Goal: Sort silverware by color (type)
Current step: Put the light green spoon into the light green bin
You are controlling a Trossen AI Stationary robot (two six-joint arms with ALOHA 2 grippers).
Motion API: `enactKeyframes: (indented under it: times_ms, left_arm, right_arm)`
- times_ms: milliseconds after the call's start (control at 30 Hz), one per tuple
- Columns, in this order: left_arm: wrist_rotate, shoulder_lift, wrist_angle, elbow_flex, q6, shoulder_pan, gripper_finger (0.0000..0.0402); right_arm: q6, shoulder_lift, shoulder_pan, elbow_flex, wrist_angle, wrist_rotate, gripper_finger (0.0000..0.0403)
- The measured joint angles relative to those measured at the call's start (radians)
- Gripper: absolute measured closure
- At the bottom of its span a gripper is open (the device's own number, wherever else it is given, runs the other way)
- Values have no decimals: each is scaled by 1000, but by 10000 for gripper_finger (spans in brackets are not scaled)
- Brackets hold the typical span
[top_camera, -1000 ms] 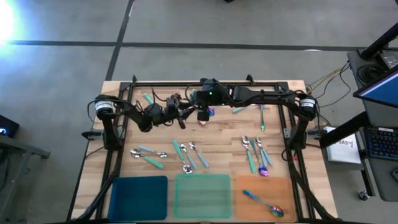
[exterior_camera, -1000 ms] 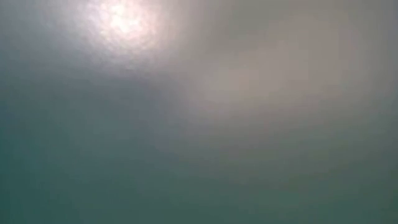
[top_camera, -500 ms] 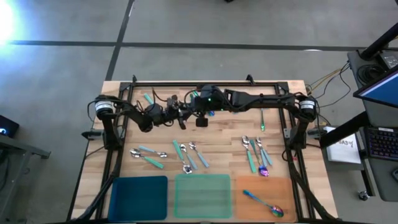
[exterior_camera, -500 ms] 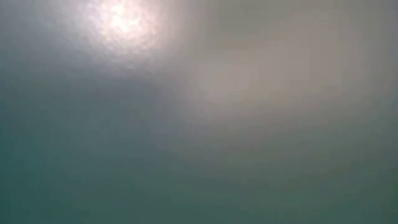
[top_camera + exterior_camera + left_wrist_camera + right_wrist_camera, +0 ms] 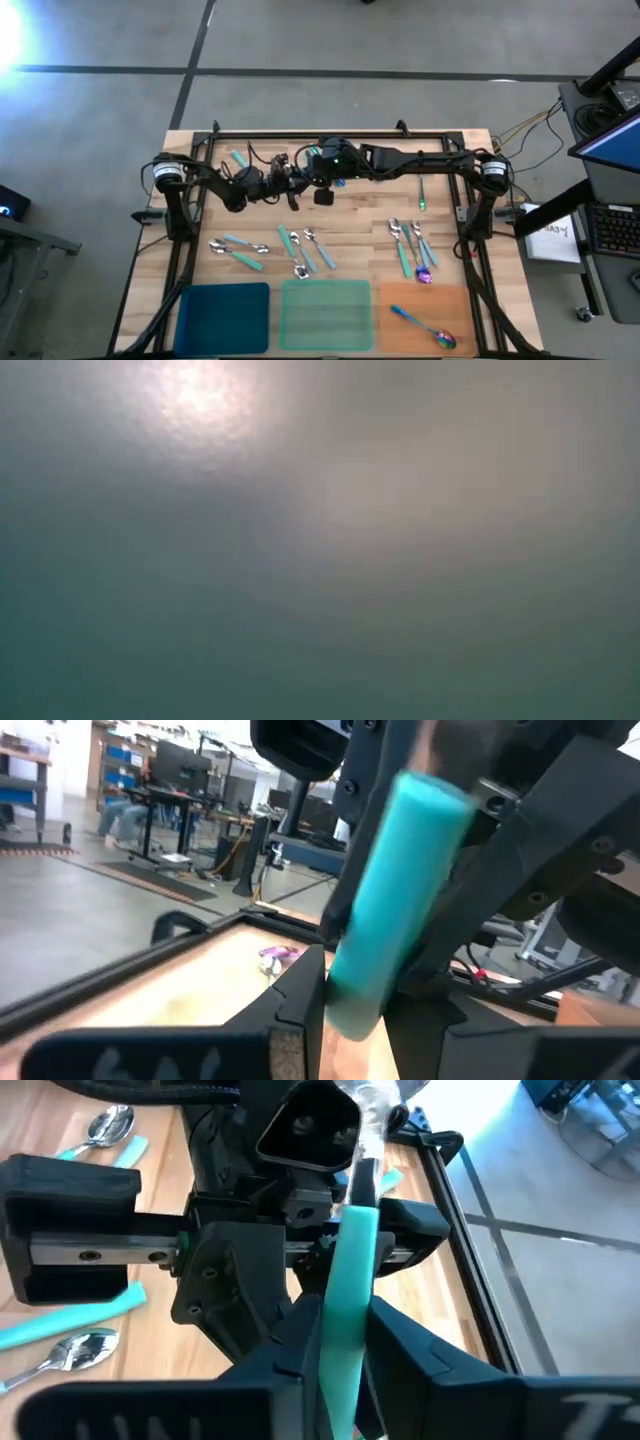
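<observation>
Mid-air handover above the table's far middle: a teal-handled spoon (image 5: 347, 1295) stands between both claws. Right gripper (image 5: 335, 1345) clamps its handle; left gripper (image 5: 345, 985) pinches it too. Next, I'd judge, one releases, the other carries it to the green tray (image 5: 326, 312)

A teal-green-handled spoon (image 5: 347, 1295) stands nearly upright above the far middle of the table (image 5: 360, 225), pinched between dark fingers at both ends. On the table, near its left side, lie a few pale blue and teal spoons (image 5: 238, 250); toward its middle, another small cluster (image 5: 305, 252); toward its right, a bundle (image 5: 412, 245) with one purple-rainbow bowl. One iridescent spoon (image 5: 424, 325) lies diagonally at the near right corner.
</observation>
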Motion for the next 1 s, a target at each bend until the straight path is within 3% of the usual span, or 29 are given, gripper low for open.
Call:
enactKeyframes:
  times_ms: [133,233,400,667,1000]
  left_arm:
    - [-6,0,-13,-3,-42,1,375]
    - [-11,-1,-2,-11,-52,2,375]
    - [40,-2,-9,-16,-137,-19,375]
    - [90,-2,-13,54,-188,-184,375]
    - [90,-2,-137,142,-253,-393,371]
  right_arm:
    - [14,-20,0,-2,-74,49,296]
    - [36,-66,7,-4,-193,136,288]
    - [175,-173,13,-3,-362,152,284]
    - [361,-299,66,-5,-630,154,284]
    - [462,-332,212,-34,-752,159,304]
